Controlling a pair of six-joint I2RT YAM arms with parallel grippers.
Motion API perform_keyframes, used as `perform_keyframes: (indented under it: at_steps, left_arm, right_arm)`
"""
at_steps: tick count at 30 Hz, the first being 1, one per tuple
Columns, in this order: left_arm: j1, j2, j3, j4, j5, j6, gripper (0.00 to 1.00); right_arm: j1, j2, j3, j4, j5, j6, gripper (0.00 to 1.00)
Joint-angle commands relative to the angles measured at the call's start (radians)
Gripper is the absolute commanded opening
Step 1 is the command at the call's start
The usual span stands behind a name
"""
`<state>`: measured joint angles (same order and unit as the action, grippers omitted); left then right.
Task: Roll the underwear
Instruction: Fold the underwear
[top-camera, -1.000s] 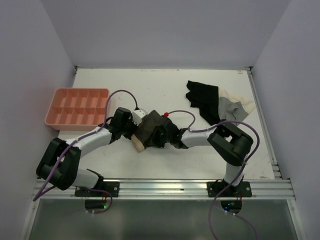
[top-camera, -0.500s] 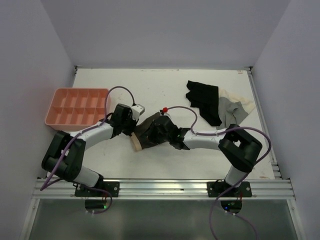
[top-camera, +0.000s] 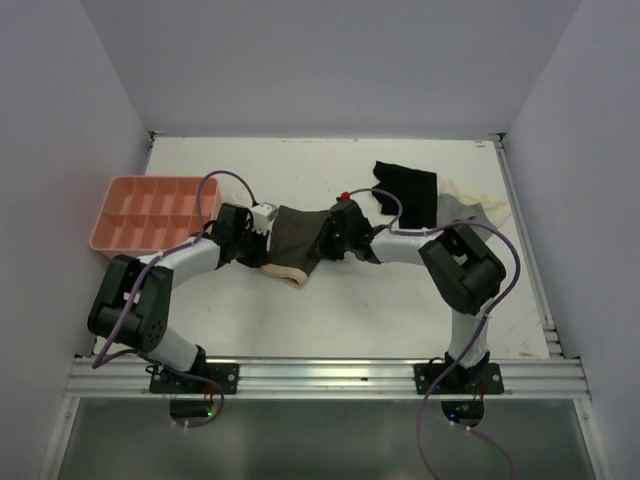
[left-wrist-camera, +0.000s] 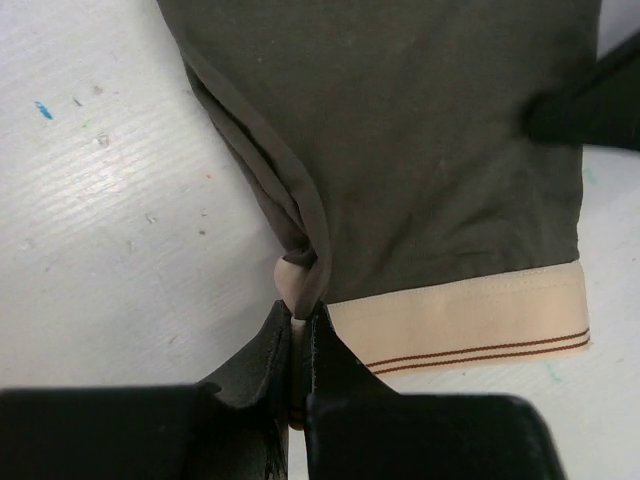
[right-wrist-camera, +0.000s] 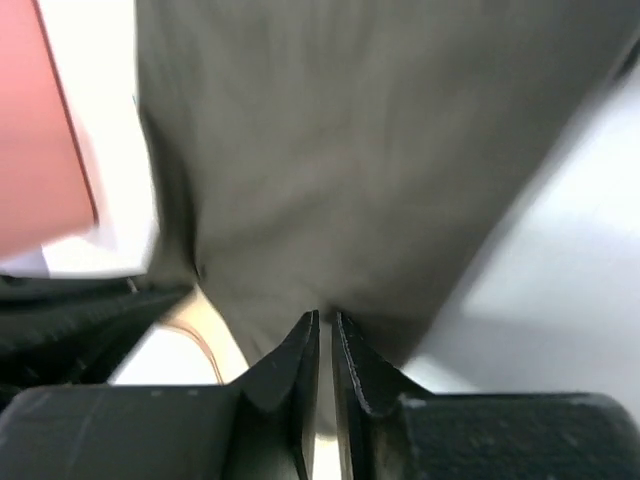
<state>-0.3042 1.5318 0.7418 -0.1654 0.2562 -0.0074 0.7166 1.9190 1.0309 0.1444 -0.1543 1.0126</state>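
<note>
The underwear lies spread on the table between my two grippers, a dark brown panel with a pale beige waistband along its near edge. My left gripper is shut on the waistband's left corner, and the fabric bunches into a twist at its tips. On the opposite side, my right gripper is over the brown edge. In the blurred right wrist view the cloth narrows down toward its nearly shut tips.
A pink compartment tray sits to the left of the arms and shows at the left edge of the right wrist view. A black garment and a grey-and-cream garment lie at the back right.
My right gripper moved toward the back of the table and away from the left one. The underwear, bunched and lifted between them before, is now pulled out flat.
</note>
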Motion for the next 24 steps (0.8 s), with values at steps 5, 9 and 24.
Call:
perform_keyframes:
  at_steps: [5, 9, 24]
  left_arm:
    - [0.005, 0.036, 0.057, 0.033, 0.066, -0.085, 0.0]
    - [0.005, 0.056, 0.071, 0.024, 0.04, -0.108, 0.0]
    - [-0.088, -0.065, 0.016, 0.063, -0.066, -0.043, 0.0]
  right_arm:
    - [-0.011, -0.143, 0.074, -0.054, -0.083, -0.119, 0.2]
    - [0.029, -0.132, 0.023, 0.041, -0.122, -0.031, 0.2]
    - [0.11, 0.063, -0.12, 0.228, -0.056, 0.118, 0.17]
